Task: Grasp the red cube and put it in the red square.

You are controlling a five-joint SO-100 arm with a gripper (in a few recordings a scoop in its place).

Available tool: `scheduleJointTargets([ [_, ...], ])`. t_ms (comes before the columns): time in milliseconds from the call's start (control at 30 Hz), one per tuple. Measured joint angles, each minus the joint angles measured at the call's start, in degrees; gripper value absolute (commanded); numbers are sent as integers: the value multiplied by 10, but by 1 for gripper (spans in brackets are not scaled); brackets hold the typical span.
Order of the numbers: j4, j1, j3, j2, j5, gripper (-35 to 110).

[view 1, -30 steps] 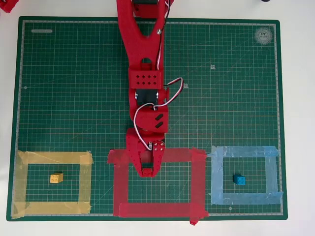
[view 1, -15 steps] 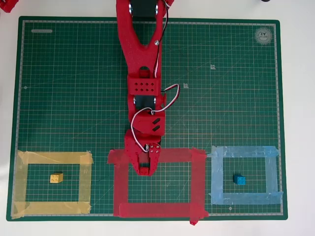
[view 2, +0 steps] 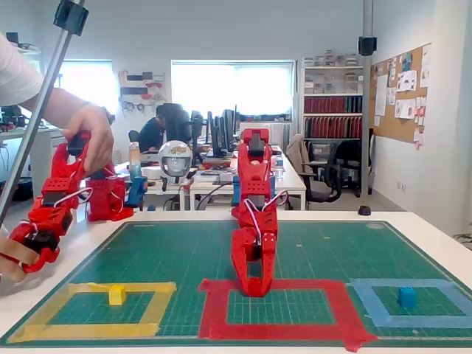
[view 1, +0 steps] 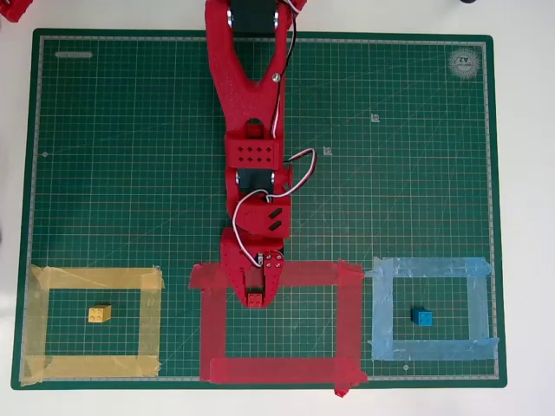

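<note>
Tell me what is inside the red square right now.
Inside the red square, near its top strip, the hand sits with the red cube between its fingers. The rest is bare green mat. Whether the cube touches the mat is hidden.

White table (view 1: 520, 173) carries a green cutting mat (view 1: 130, 156) with a grid, covering most of it. Three tape outlines sit along the mat's near edge in the overhead view: yellow tape outline (view 1: 91, 277) left, red square (view 1: 347, 321) centre, light blue tape outline (view 1: 479, 312) right. Yellow cube (view 1: 99, 314) lies inside the yellow outline, blue cube (view 1: 422, 317) inside the light blue one. Red cube (view 1: 254, 298) sits inside the red square, just below its top strip.
</note>
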Motion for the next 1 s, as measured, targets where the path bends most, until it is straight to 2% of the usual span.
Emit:
scheduleJointTargets([
  [333, 0, -1, 9, 1, -1, 18],
  [467, 0, -1, 82, 62, -1, 18],
  [567, 32, -7, 174, 175, 20, 18],
  [767, 243, -33, 380, 512, 31, 18],
  [900, 300, -55, 571, 758, 31, 18],
  [1000, 388, -53, 671, 910, 31, 18],
])
